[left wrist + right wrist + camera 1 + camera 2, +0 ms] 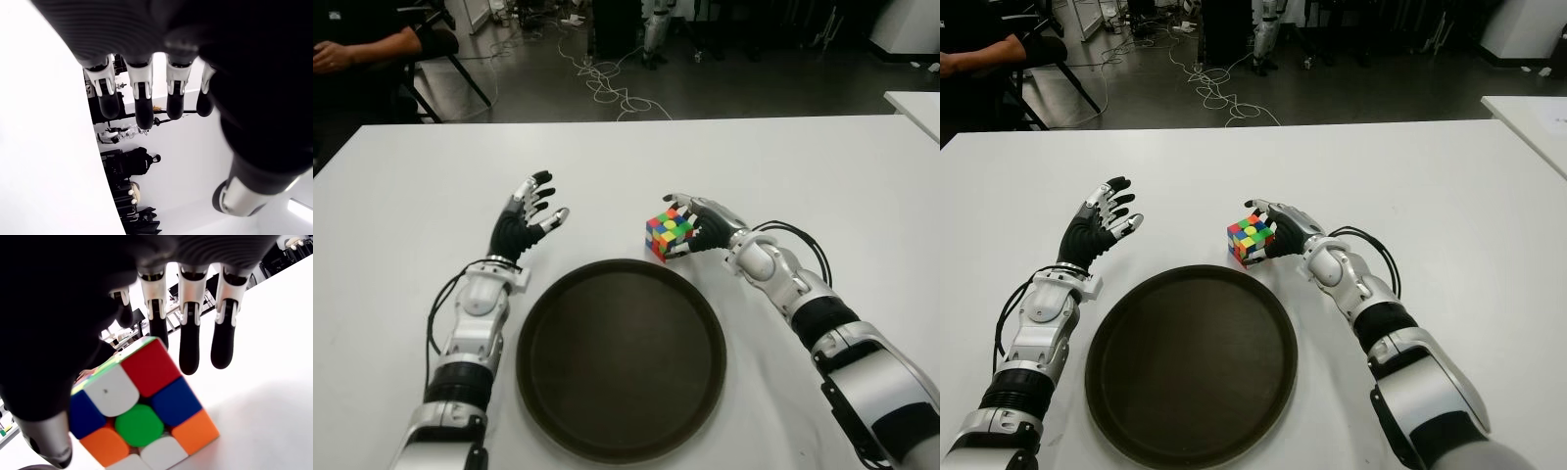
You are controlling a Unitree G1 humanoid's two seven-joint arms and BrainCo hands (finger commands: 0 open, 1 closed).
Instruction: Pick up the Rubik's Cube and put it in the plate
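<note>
Rubik's Cube (670, 234) on the white worktop (822, 166), just beyond the far rim of the plate (620, 357) and a little toward its right side, not inside it. Resting flat, as far as the eye views tell, with a yellow-centred face turned upward. Right hand (701, 227) just beside the cube on its right, fingers (189, 343) curved over the cube's top and far side, thumb low on the near side; contact with the cube not clear from the wrist view, where the fingertips show past the cube's upper edge, so whether grasped or merely cupped cannot be told. Left hand (530, 217) beyond the plate's far left rim, well apart from the cube, fingers spread and relaxed, grasping nothing. Plate dark, round and shallow, nearest the robot between both forearms. Beyond the worktop, cables (607, 83) on the floor.
</note>
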